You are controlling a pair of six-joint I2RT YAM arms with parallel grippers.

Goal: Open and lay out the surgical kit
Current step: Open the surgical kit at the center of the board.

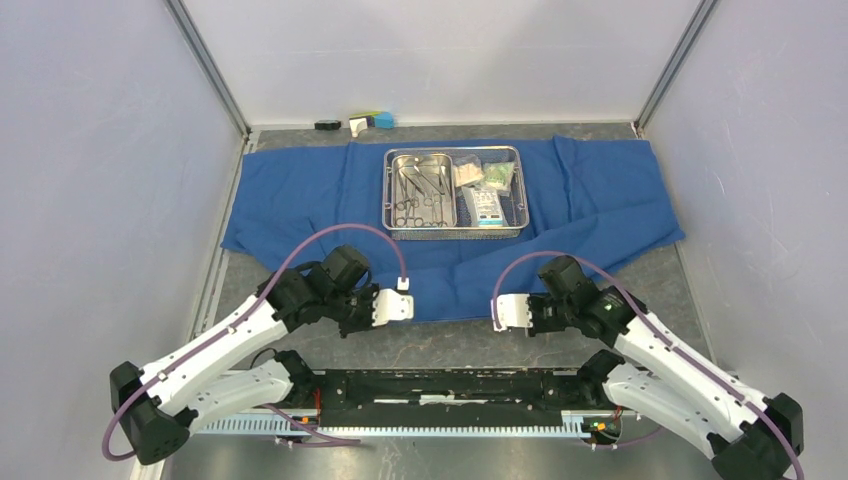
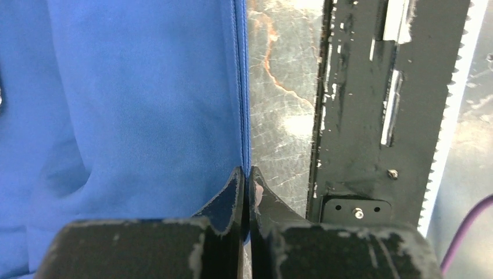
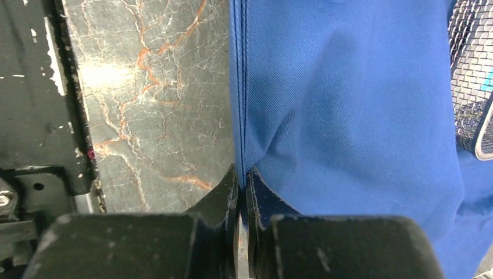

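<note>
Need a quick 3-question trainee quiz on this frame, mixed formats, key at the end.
1. True or false: the tray sits off the cloth.
2. Which part of the cloth do the left gripper and right gripper pinch? A) near hem B) far hem C) side corner
3. Fill in: in the top view, the instruments lie in the tray's ___ half, the packets in the right.
Key: 1 false, it sits on the cloth; 2 A; 3 left.

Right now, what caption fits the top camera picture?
Left gripper and right gripper pinch the near hem of a large blue cloth under a rectangular steel mesh tray.
</note>
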